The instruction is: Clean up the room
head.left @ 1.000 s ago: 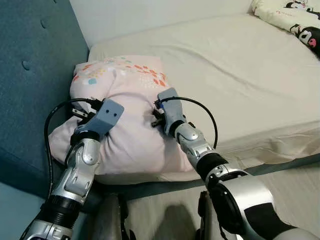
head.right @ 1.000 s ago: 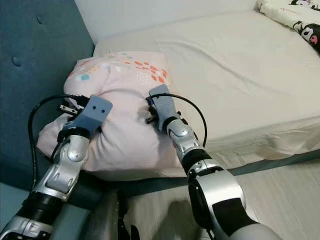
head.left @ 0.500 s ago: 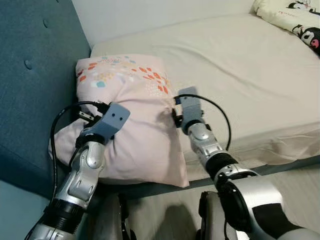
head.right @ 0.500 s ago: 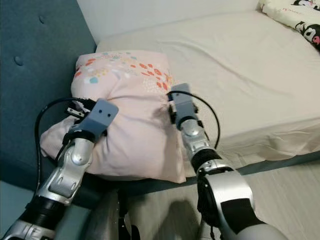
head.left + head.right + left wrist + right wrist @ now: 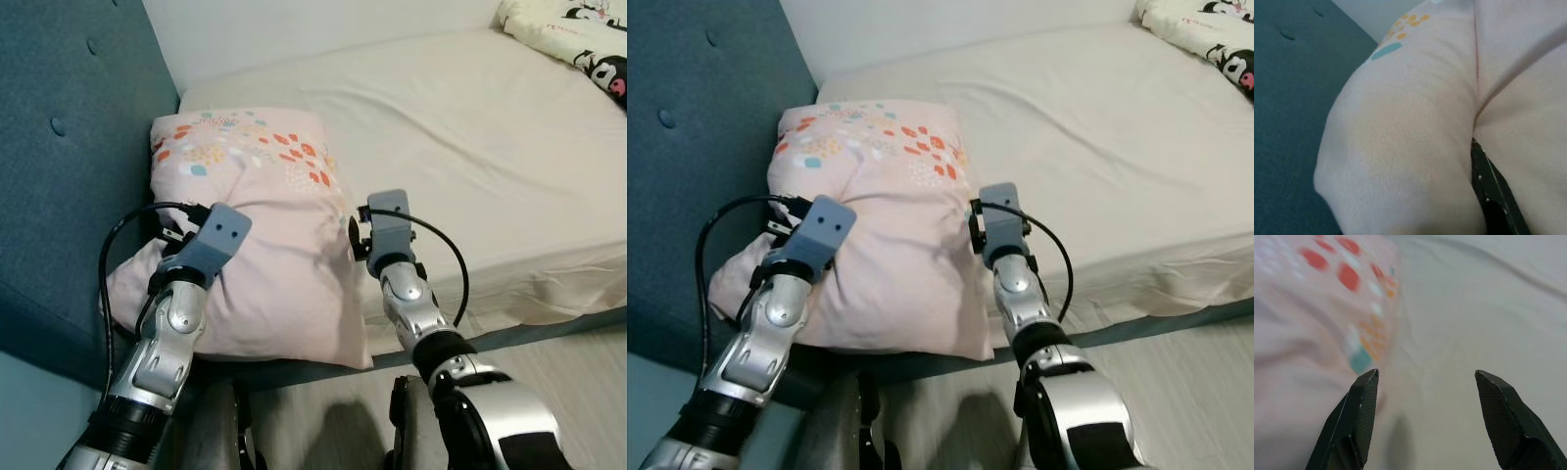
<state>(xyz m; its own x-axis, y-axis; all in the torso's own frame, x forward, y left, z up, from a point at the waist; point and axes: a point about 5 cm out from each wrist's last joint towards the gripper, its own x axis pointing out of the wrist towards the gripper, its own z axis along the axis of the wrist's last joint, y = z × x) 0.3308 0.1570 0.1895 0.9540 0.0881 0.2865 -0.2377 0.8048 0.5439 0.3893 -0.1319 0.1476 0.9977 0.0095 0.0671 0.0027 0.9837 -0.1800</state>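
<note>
Pillow: 1, pink w/ coloured specks [image 5: 265, 225], lying at head end of bed by the teal headboard [image 5: 59, 147], near corner at mattress edge.
Bed: 1 mattress, cream sheet [image 5: 470, 127]; 1 cartoon-print blanket [image 5: 578, 39] at far corner, well apart from pillow.
Left gripper [image 5: 1488, 191]: pressed into pillow's left side; 1 black finger seen in wrist view, buried in a fabric fold. Fingers clamped or not: can't tell.
Right gripper [image 5: 1422, 421]: just beside pillow's right edge, over the sheet; 2 black fingers spread wide, nothing between them. Left finger [image 5: 1359, 421] close to pillow fabric, contact unclear.
Arms: 2 silver, both reaching fwd from bed's long side edge.
Floor: pale wood strip [image 5: 578, 372] below bed.
</note>
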